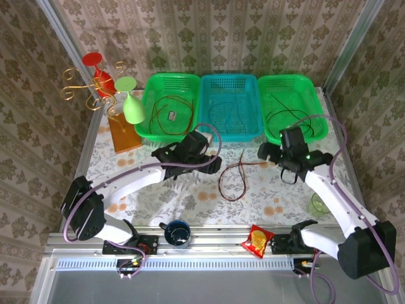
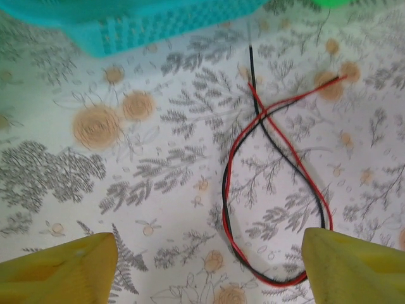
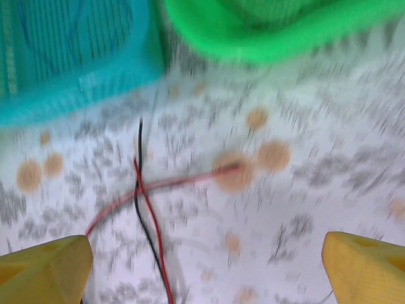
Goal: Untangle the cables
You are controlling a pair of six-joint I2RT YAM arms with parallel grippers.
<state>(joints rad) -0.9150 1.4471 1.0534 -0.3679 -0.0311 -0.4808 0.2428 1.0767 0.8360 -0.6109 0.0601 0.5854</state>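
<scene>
A red cable (image 1: 223,183) and a black cable (image 1: 241,166) lie twisted in one loop on the flowered tablecloth between both arms. In the left wrist view the red cable (image 2: 226,190) and the black cable (image 2: 288,158) cross near the top and run together round the loop's bottom. My left gripper (image 2: 209,272) hovers open over that loop, its right finger (image 2: 354,266) above the loop's edge. My right gripper (image 3: 205,272) is open too, to the right of the crossing of the red cable (image 3: 149,209) and black cable (image 3: 140,136). Both hold nothing. Seen from above, the left gripper (image 1: 214,166) and right gripper (image 1: 266,152) flank the loop.
Three baskets stand at the back: a green one (image 1: 158,85) holding a reddish cable, a teal one (image 1: 229,82) holding a thin dark cable, a green one (image 1: 292,82) holding a black cable. A mug (image 1: 177,232), a snack packet (image 1: 258,240) and a green cup (image 1: 318,204) sit near the front.
</scene>
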